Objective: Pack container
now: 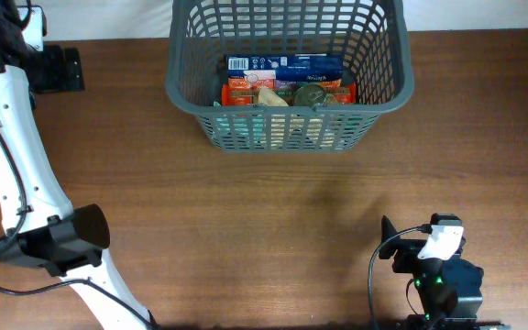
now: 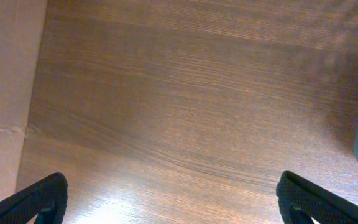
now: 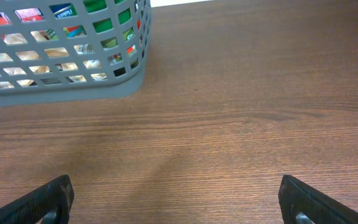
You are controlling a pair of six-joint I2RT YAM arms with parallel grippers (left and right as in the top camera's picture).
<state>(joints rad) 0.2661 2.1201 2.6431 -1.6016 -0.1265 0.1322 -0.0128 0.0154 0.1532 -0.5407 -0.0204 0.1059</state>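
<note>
The container (image 1: 246,131) sits at the far middle of the tabletop (image 1: 273,238) with groceries (image 1: 287,84) inside. The left end effector (image 2: 176,205) hangs released, jaws wide over bare wood, well apart from the container, which only shows at its right edge. The right end effector (image 3: 176,202) is also released and empty, and the container lies ahead to its left

You have a tabletop (image 1: 273,220) of brown wood grain, smooth, with a soft sheen where the light catches it; the basket (image 1: 282,131) looks like matt grey plastic, moulded as a lattice; the packs (image 1: 287,66) inside it show glossy printed wrapping; the left end effector (image 2: 178,202) has dull black fingers (image 2: 39,199), faintly textured; the left arm (image 1: 7,156) wears a smooth white shell.
</note>
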